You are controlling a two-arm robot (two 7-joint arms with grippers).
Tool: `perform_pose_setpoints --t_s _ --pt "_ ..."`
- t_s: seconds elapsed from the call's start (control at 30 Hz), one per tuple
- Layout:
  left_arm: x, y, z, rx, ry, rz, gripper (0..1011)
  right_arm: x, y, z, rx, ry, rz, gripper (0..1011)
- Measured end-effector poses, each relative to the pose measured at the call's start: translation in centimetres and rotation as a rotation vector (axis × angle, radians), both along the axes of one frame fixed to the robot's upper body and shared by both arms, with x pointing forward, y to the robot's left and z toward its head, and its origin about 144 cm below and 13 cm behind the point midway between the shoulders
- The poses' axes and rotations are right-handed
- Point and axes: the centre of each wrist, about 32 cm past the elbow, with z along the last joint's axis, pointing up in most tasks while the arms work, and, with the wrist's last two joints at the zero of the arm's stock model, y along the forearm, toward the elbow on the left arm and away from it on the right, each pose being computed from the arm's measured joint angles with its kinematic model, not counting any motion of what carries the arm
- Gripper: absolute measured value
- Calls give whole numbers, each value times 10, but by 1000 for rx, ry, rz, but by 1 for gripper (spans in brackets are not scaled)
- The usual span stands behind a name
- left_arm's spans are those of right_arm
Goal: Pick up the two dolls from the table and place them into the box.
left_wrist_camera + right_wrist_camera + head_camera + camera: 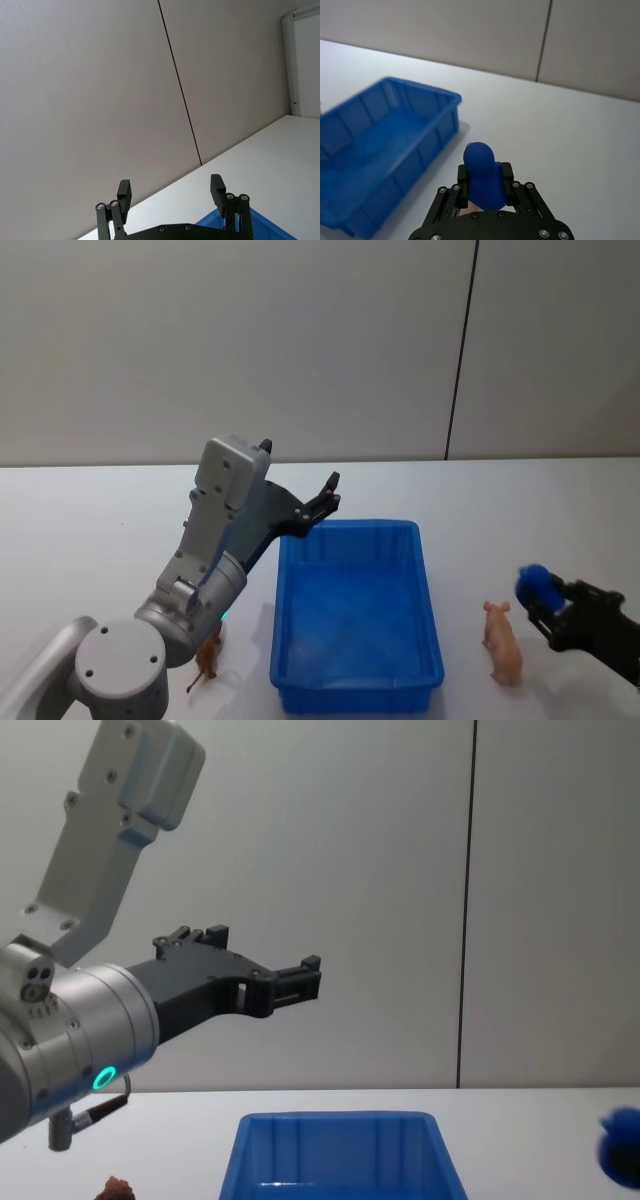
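Observation:
The blue box (429, 590) stands on the white table (100, 530) in the middle. To its right, above the table, my right gripper (540, 608) is shut on the rounded blue doll (535, 585); the right wrist view shows that doll (482, 172) clamped between the fingers, with the box (420, 89) off to one side. The reddish-brown doll (207, 655) lies on the table left of the box, partly hidden by my left arm. My left gripper (325, 495) is raised over the box's far left corner, open and empty, its fingers (124, 192) spread wide.
A pink pig toy (503, 642) lies on the table just right of the box, below the right gripper. A grey wall with a dark vertical seam (460, 350) stands behind the table. The box (340, 1120) holds nothing visible.

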Motion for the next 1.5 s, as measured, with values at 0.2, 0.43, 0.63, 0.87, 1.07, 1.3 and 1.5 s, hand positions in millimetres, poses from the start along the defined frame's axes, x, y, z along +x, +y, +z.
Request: perform_pose_setpoints --t_s 0.2,0.43,0.63,0.87,1.07,1.3,1.5 --pt "0 0 0 0 0 0 1001 7 13 11 20 -38 65 348" --pt "0 0 0 0 0 0 1001 17 38 20 32 -66 173 306" --pt "0 0 0 0 0 0 1001 24 61 21 31 -55 244 267" --pt "0 0 0 0 0 0 1001 32 86 18 22 -29 307 327" --pt "0 0 0 0 0 0 1001 38 100 16 10 -15 332 508" --pt "0 0 0 0 0 0 1001 44 106 16 4 -12 327 754" --pt "0 0 0 0 0 0 1001 46 104 16 6 -14 300 919"
